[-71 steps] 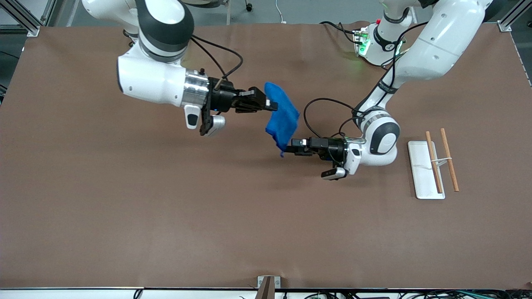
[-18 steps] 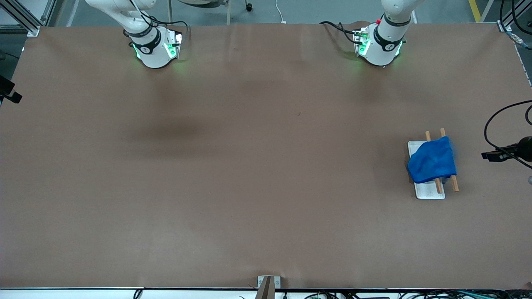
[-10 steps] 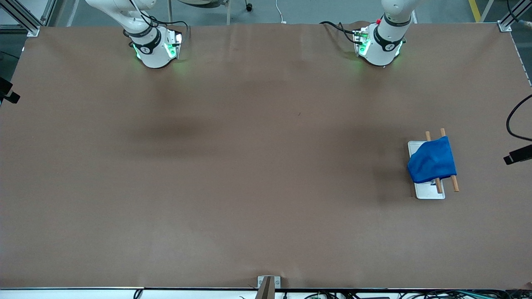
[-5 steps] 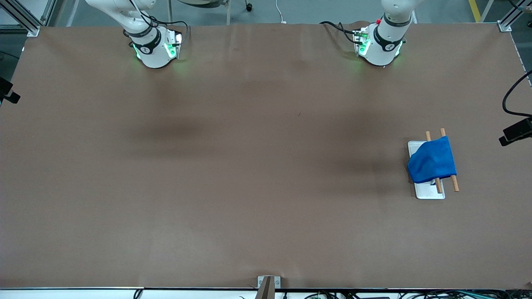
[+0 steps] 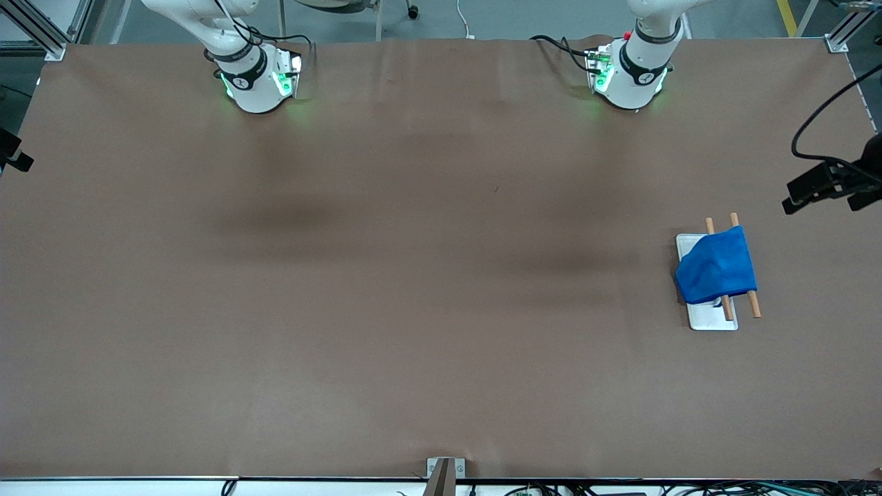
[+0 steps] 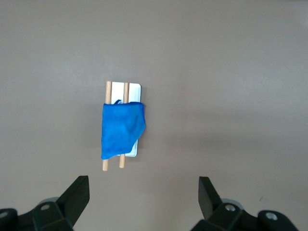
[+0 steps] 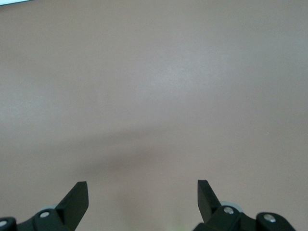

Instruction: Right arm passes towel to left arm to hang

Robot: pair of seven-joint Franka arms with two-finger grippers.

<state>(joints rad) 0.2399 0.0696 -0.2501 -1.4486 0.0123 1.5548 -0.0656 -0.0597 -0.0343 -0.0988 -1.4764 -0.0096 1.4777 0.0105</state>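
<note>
The bright blue towel (image 5: pixel 716 267) hangs draped over two wooden rods (image 5: pixel 754 304) of a small rack with a white base (image 5: pixel 713 320), at the left arm's end of the table. The left wrist view looks down on the towel (image 6: pixel 122 130) and the rods (image 6: pixel 105 164). My left gripper (image 6: pixel 143 185) is open and empty, high over the table beside the rack; it shows at the edge of the front view (image 5: pixel 792 200). My right gripper (image 7: pixel 142 185) is open and empty over bare table at the right arm's end.
The brown table (image 5: pixel 413 275) carries only the rack. The right arm's base (image 5: pixel 255 76) and the left arm's base (image 5: pixel 627 69) stand along the edge farthest from the front camera. A black part (image 5: pixel 14 155) shows at the right arm's end.
7.3 s ago the right gripper held the towel over mid-table; now it hangs on the rack. Over the last second the left gripper has shifted toward the bases' side and inward over the table.
</note>
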